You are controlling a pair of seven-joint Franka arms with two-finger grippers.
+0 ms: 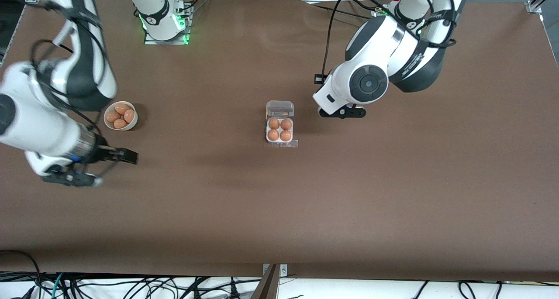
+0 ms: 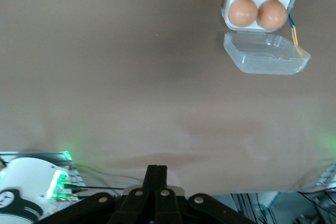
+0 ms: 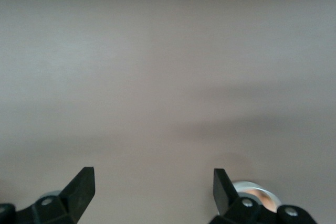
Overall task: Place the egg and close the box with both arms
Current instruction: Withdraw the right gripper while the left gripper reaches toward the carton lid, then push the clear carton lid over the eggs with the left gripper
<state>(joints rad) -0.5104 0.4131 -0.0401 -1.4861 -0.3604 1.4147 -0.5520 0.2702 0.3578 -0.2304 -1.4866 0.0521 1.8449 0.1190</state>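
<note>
The box stands at the table's middle with its clear lid open and lying back toward the robots' bases. An orange-brown egg sits in each of its cells. The box, eggs and lid also show in the left wrist view. My left gripper is shut and empty, beside the box toward the left arm's end. My right gripper is open and empty, over bare table near the bowl.
A round white bowl with four more eggs stands toward the right arm's end of the table; its rim shows in the right wrist view. The brown table stretches wide toward the front camera.
</note>
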